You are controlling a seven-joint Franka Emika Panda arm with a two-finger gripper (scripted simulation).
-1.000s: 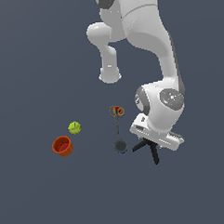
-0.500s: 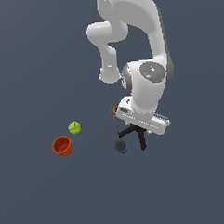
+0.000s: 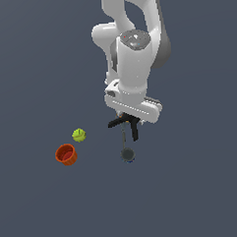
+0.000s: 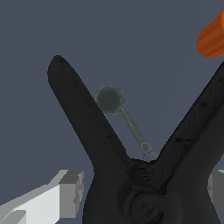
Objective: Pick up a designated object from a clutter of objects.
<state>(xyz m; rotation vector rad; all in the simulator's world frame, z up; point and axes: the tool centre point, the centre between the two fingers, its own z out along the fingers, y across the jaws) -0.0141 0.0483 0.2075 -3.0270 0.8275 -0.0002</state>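
The black clamp point(image 4: 144, 175) is held between the fingers point(image 4: 65, 192) well above the desk point(image 3: 34, 70), and should be carried steadily and kept squeezed so it is not dropped.

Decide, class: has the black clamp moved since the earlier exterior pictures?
Yes. The black clamp, once on the exterior view's right of the dark disc, now sits directly above it in the picture, under the gripper.

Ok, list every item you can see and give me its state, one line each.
black clamp: handles splayed, sitting between the fingers of the hand.
hand: straddling the clamp; grip contact not clear.
orange-red cup: upright, opening up, apart from the rest.
yellow-green ball: resting beside the cup.
dark round disc: lying flat, on a thin stem.
scissors: mostly hidden; an orange piece shows.
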